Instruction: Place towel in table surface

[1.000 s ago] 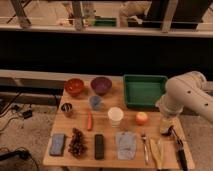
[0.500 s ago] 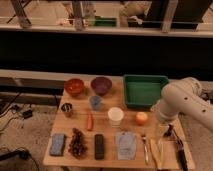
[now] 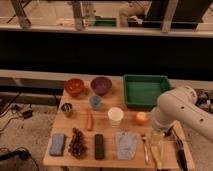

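- One camera view covered the whole work area from the front; all items below refer to it.
- Towel (image 3: 126, 145): lay flat and slightly wrinkled on the counter (image 3: 106, 131), in the front row near the front edge, between the black bar (image 3: 99, 146) on one side and a fork-like utensil (image 3: 146, 148) on the other.
- Tool (image 3: 159, 142): hung below the white arm (image 3: 177, 107) over the counter's front corner on the tray side, near the towel but apart from it, with the utensil between them.
- Tool state: jaws stood apart; nothing could be seen held between them.
- Neighbouring items: the orange fruit (image 3: 141, 118) sat just beside the arm's lower link, and the white cup (image 3: 115, 116) stood behind the towel.
- Green tray (image 3: 145, 90): sat at the rear corner, well apart from the towel.
- Blue sponge pad (image 3: 57, 144): lay at the far end of the front row and was not the target.
- Progress judgement: the towel still rested on the bare wood, not yet gripped.
- Remaining work, as judged: bringing the open tool, still moving in over the counter, to the towel without sweeping the fruit or utensil.
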You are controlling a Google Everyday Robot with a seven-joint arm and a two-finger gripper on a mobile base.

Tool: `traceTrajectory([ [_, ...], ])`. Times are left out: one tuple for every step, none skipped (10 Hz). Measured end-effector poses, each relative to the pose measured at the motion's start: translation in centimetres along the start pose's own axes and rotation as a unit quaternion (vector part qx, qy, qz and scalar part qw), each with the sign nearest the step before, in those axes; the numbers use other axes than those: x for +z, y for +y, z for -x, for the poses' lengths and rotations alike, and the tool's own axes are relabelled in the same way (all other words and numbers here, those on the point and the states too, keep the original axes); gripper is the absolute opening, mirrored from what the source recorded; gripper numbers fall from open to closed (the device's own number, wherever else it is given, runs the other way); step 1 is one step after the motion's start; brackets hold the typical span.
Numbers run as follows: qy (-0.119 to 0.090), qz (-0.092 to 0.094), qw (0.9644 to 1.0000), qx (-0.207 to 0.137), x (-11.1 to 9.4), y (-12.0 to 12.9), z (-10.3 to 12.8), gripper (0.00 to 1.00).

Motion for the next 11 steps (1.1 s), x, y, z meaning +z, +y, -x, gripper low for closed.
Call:
traceTrajectory([
  [-0.001,0.006,1.0000,-0.008,0.6,0.6,0.7,0.80],
  [0.001,0.013,0.9998,-0.018,1.3,1.2,1.5,0.80],
  [0.001,0.017,0.9995,-0.027,1.8,1.7,2.2,0.80],
  [-0.001,0.020,0.9991,-0.036,2.4,2.0,3.1,0.80],
  [-0.005,0.022,0.9989,-0.042,2.8,2.1,4.0,0.80],
  [-0.008,0.023,0.9985,-0.049,3.2,2.1,4.7,0.80],
  [-0.011,0.024,0.9981,-0.056,3.7,2.3,5.6,0.80],
  [-0.014,0.025,0.9979,-0.059,3.9,2.4,6.1,0.80],
  [-0.015,0.025,0.9977,-0.061,4.3,2.4,6.5,0.80],
  [-0.018,0.026,0.9976,-0.061,4.8,2.5,6.9,0.80],
  [-0.020,0.029,0.9975,-0.061,5.3,2.8,7.2,0.80],
])
